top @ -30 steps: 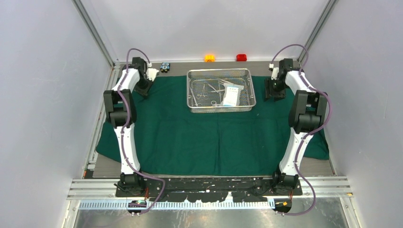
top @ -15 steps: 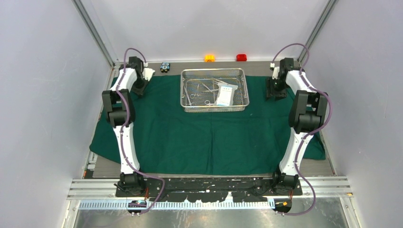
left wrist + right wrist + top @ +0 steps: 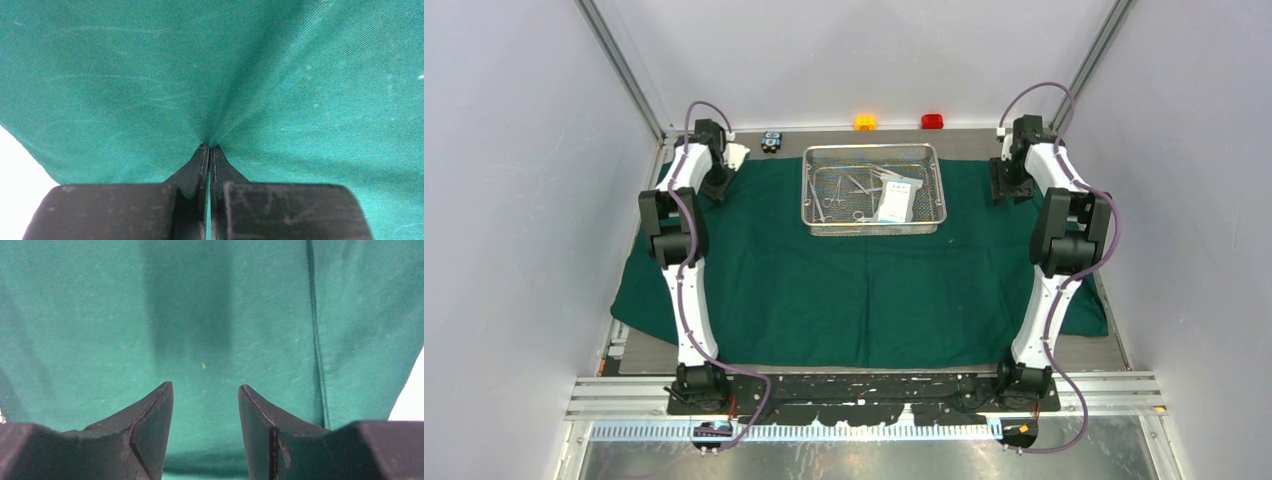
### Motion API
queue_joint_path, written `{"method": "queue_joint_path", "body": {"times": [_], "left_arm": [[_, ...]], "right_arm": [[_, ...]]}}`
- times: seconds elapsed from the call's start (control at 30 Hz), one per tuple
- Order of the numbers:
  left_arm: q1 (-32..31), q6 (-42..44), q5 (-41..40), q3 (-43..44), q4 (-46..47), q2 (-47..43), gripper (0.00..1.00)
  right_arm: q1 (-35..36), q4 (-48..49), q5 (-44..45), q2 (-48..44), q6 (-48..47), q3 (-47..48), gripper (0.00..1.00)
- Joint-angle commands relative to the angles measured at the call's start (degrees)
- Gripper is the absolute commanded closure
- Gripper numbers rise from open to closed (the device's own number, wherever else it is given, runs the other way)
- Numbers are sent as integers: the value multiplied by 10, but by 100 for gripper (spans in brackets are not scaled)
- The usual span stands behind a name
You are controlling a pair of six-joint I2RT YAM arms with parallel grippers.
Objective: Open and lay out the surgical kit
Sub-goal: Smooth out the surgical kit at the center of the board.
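Green cloth wrap, mesh tray: shifted left versus earlier. Left pincer: pinching wrap, far-left table corner. Right pincer: spread above wrap, far-right corner.

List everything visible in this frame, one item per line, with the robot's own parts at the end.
cloth: one, dark green, spread flat over most of the table
tray: one, silver wire mesh, on the cloth's far middle
instruments: several, steel, in the tray's left part; exact count unclear
packet: one, white and blue, flat in the tray's right part
orange block: one, at the table's far edge, beyond the cloth
red block: one, far edge, right of the orange block
black-blue block: one, far edge, left of the tray
left gripper: one, black, shut on the cloth near its far-left corner
right gripper: one, black, open over the cloth's far-right corner, holding nothing
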Motion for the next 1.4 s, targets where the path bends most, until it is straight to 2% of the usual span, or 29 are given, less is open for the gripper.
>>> {"method": "queue_joint_path", "body": {"times": [0.0, 0.47, 0.87, 0.97, 1.23, 1.37], "left_arm": [[25, 14, -31, -14, 22, 7, 100], [25, 17, -26, -71, 40, -21, 100], [25, 19, -45, -64, 45, -11, 100], [26, 18, -51, -58, 45, -4, 100], [26, 12, -58, -53, 44, 2, 100], [26, 10, -63, -50, 37, 2, 100]], "right_arm": [[-8, 4, 45, 29, -17, 46, 45], [-44, -6, 88, 124, -36, 147, 49], [-57, -1, 147, 189, -56, 219, 54], [-60, -1, 166, 207, -64, 244, 59], [-61, 1, 191, 242, -74, 294, 84], [-64, 24, 233, 252, -87, 312, 88]]}}
